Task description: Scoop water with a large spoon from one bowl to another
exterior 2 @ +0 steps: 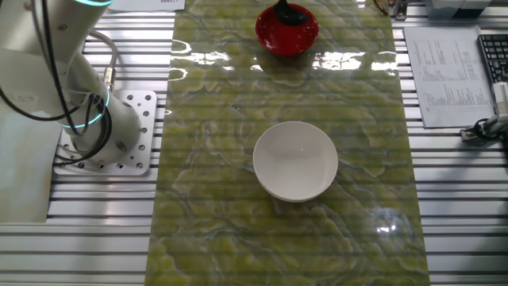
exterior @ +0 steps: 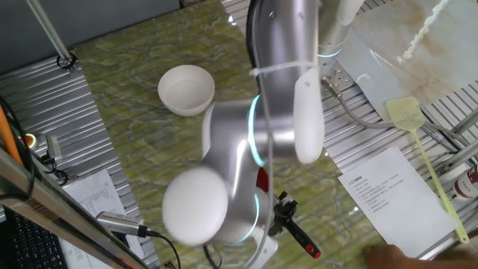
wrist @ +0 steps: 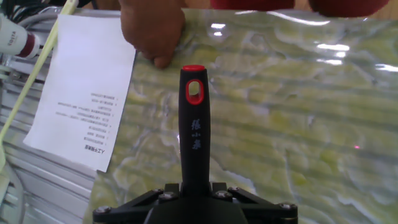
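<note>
The white bowl (exterior 2: 295, 159) stands mid-table, also seen as the white bowl (exterior: 187, 88) behind the arm. The red bowl (exterior 2: 287, 33) sits at the far table edge with the black scoop of the large spoon (exterior 2: 290, 12) resting in it. In the hand view the spoon's black handle (wrist: 194, 130) with its red tip runs straight out from my gripper (wrist: 194, 194), which is shut on it. My gripper (exterior: 282, 211) is low at the front, mostly hidden by the arm; the handle's red end (exterior: 306, 243) pokes out beside it. Water does not show.
A person's hand (wrist: 152, 31) rests on the table just beyond the handle tip, also low at the right as the hand (exterior: 388, 258). A printed sheet (wrist: 84, 87) lies beside it. A yellow fly swatter (exterior: 418, 142) lies on the ribbed metal surface. The robot base (exterior 2: 103, 127) stands left.
</note>
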`<act>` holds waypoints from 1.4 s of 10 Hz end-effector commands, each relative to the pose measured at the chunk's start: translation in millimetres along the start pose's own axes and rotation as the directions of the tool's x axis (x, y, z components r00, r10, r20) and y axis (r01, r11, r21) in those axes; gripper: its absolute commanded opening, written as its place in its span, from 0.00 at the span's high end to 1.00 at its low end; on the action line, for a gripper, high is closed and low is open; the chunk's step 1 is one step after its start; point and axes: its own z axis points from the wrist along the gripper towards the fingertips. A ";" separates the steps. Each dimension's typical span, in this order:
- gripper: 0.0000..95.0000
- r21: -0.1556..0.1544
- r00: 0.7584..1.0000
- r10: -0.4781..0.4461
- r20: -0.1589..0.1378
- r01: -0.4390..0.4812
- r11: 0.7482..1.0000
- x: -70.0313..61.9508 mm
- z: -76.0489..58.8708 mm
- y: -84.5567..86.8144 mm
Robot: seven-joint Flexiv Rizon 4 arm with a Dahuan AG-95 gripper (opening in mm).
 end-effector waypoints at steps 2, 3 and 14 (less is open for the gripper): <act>1.00 0.012 1.000 0.000 -0.003 0.000 1.000 -0.8 4.1 5.3; 1.00 0.012 1.000 0.005 -0.004 -0.005 1.000 -0.5 3.7 6.1; 1.00 0.061 1.000 0.000 -0.024 0.002 0.998 -1.6 6.8 7.1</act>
